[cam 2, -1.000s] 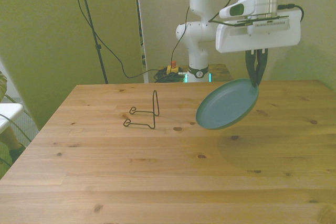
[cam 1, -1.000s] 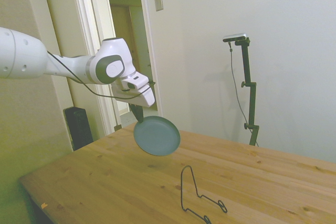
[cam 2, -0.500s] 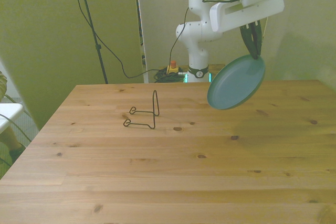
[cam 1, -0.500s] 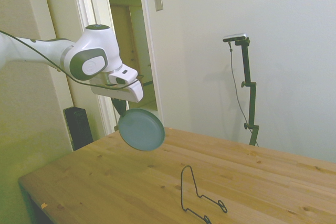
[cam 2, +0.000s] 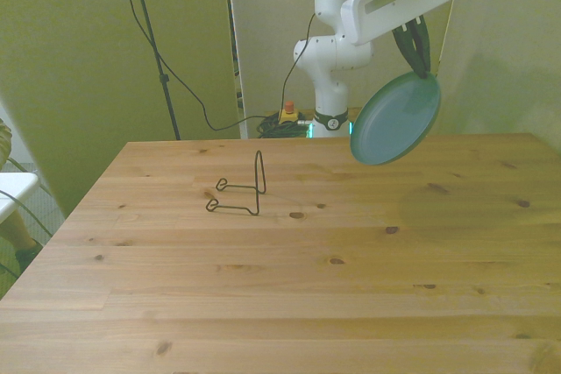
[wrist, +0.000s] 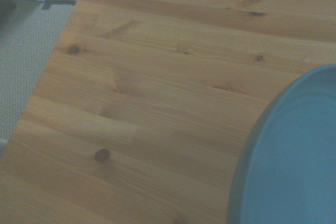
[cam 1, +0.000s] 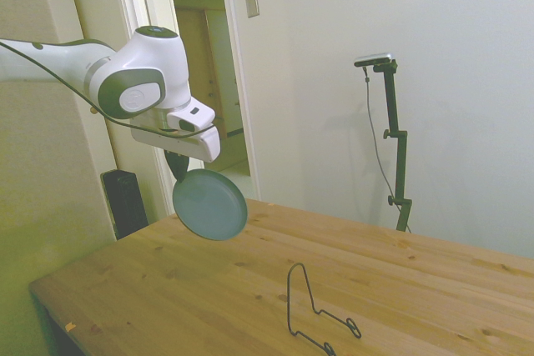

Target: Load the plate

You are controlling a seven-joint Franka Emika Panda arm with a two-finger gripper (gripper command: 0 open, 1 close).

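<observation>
The teal plate (cam 1: 209, 204) (cam 2: 396, 118) hangs tilted on edge in the air, well above the wooden table (cam 1: 209, 289) (cam 2: 289, 278). My gripper (cam 1: 178, 169) (cam 2: 421, 67) is shut on the plate's upper rim. It is high over the table's far edge at the front view's right. The wrist view shows part of the plate (wrist: 294, 166) close by, over the table boards. The black wire stand (cam 1: 315, 313) (cam 2: 241, 190) sits on the table, apart from the plate, toward the front view's left.
A doorway and a dark speaker (cam 1: 125, 202) lie behind the table in the side view. Beyond one table edge, grey carpet (wrist: 26, 45) shows in the wrist view. A cable (cam 2: 188, 94) runs down the wall.
The arm has lifted the plate higher and carried it back toward the table's far edge, leftward in the side view. The plate now stands steeper. The wire stand has not moved.
</observation>
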